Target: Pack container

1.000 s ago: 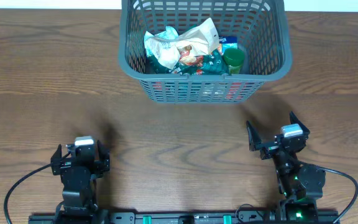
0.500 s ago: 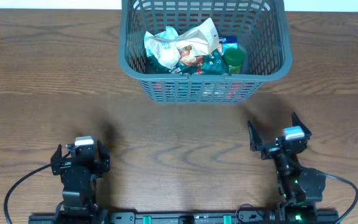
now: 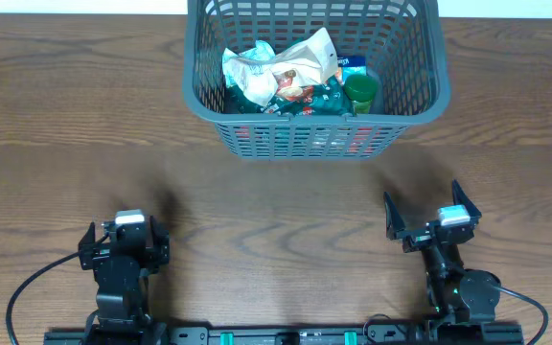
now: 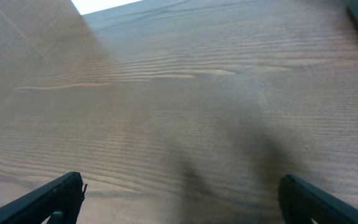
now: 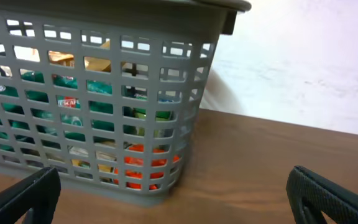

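**Container** (image 3: pixel 305 142): your dark grey lattice basket stands upright at the far middle of the wooden table (image 3: pixel 65 125). Its far rim is cut off by the top of the overhead view. From the right wrist view its near corner (image 5: pixel 185 124) sits ahead and to the left, well apart from the fingers.

**Contents, as the overhead shows them:**
- crumpled white packet (image 3: pixel 252 75), on top at the left
- tan and white packet (image 3: pixel 307 50), leaning across the middle
- dark green packet (image 3: pixel 319 98), underneath those
- blue packet (image 3: pixel 353 63), only a corner showing
- green round-topped tub (image 3: pixel 360 92), at the right
- something orange-red (image 5: pixel 143 168) low in the pile, seen only through the slots; you cannot tell what it is

**Left gripper** (image 3: pixel 123 224): at the near left edge of the table, well apart from the basket. Jaws stand wide apart with nothing between them; its wrist view shows only bare wood between the fingertips (image 4: pixel 67 190).

**Right gripper** (image 3: pixel 422 196): at the near right, nearer the basket than the left one but not touching it. Jaws spread wide and hold nothing.

**Progress, by judgement:** you appear to be at or very near the finish. Every snack item in view lies inside the basket, no loose packet shows on the wood, and both arms sit low by their bases.

**Left to do:** nothing that these views show. Anything beyond the frame edges you cannot check from here.
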Controlling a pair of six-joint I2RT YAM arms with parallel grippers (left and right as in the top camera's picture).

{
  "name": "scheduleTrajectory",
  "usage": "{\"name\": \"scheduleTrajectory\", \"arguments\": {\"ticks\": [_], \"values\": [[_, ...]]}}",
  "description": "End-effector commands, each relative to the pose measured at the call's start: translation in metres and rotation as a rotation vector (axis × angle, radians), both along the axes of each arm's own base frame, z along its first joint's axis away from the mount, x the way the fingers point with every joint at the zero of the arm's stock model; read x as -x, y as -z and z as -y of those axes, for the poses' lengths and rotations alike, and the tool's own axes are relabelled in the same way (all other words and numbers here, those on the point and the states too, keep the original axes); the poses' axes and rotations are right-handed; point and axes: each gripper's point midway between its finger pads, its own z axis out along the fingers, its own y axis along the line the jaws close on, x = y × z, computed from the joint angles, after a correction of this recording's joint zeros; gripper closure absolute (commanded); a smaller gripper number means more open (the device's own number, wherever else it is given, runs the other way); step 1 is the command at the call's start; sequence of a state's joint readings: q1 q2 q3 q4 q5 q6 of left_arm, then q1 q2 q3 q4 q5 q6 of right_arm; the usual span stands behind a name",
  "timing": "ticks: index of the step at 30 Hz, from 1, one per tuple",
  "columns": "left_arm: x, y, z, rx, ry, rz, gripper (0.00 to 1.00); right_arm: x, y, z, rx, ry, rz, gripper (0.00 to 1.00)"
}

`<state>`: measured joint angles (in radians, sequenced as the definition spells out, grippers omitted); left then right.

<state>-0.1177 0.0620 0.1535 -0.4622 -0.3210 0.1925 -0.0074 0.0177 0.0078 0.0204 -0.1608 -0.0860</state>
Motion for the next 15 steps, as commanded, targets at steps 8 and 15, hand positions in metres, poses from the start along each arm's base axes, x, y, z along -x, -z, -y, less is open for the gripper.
{"name": "scheduleTrajectory", "arguments": {"ticks": [8,15], "values": [[0.001,0.008,-0.003,-0.022,-0.010,-0.016,0.02,0.000,0.005,0.003,0.020,0.013,-0.013,0.01],[0.001,0.008,-0.003,-0.022,-0.010,-0.016,0.01,0.001,0.018,0.003,0.019,0.013,-0.069,0.01]]}}
